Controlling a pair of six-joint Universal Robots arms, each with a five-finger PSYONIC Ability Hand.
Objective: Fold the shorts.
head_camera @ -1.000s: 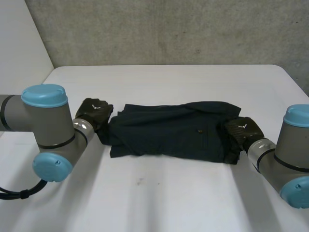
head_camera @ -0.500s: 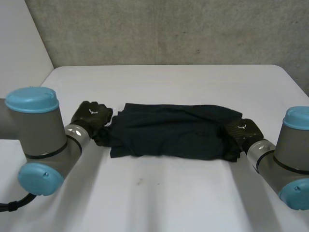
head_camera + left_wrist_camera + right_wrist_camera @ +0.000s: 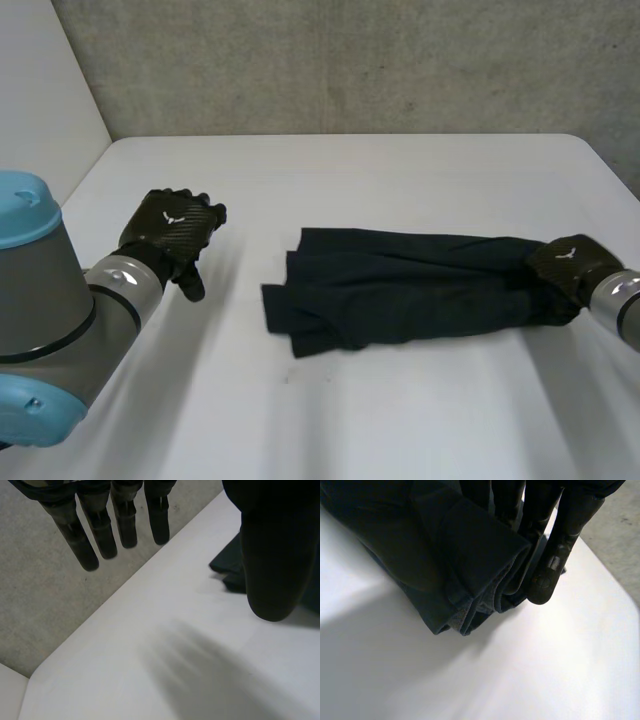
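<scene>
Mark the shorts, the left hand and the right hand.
shorts (image 3: 400, 285), head view, middle of the folded cloth.
left hand (image 3: 172, 225), head view, back of the hand.
right hand (image 3: 568, 262), head view, back of the hand.

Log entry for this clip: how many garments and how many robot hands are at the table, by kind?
shorts: 1
hands: 2, the left hand open and off the cloth, the right hand shut on one end of the shorts
Total: 3

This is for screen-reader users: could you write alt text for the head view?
Dark folded shorts lie on a white table, with the robot's right hand gripping their right end. The left hand is open, apart from the shorts' other end.
</scene>
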